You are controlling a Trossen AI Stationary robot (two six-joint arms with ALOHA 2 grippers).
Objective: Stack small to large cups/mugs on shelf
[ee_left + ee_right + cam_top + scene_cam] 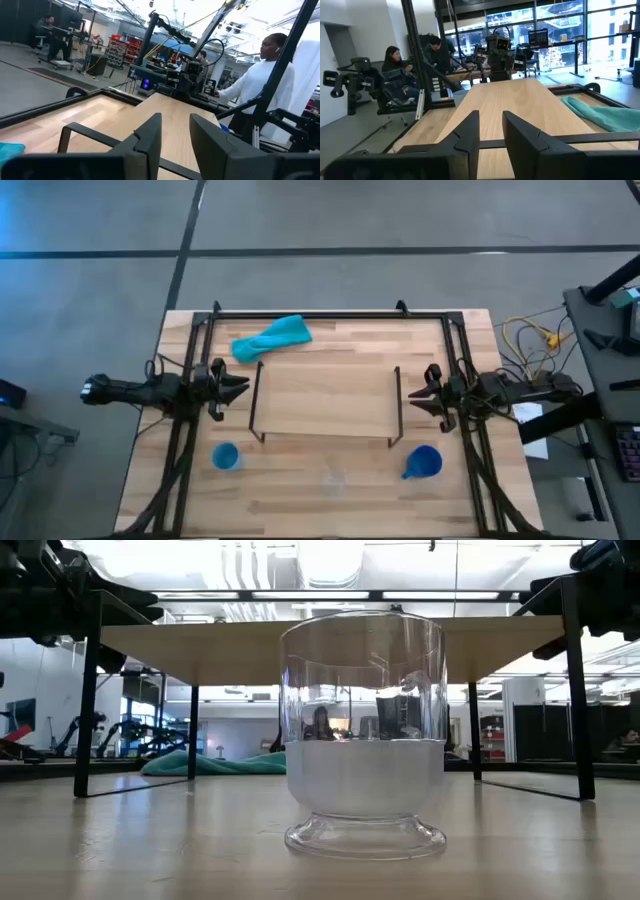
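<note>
The low light-wood shelf point(325, 402) stands on thin black legs at the table's middle. The small light-blue cup point(225, 456) stands near the table's front left. The dark-blue mug point(424, 462) stands at the front right, its handle toward the near left. The clear glass cup point(333, 478) stands on its foot between them; it fills the low view point(363, 740). My left gripper point(240, 385) is open and empty at the shelf's left end. My right gripper point(415, 395) is open and empty at the shelf's right end. Both point level along the shelf board point(125, 120) point(505, 105).
A teal cloth point(272, 338) lies crumpled behind the shelf at the far left. A black frame point(330, 313) runs along the table's far edge and sides. People show in the room beyond, one in white point(265, 85) near the table's right side.
</note>
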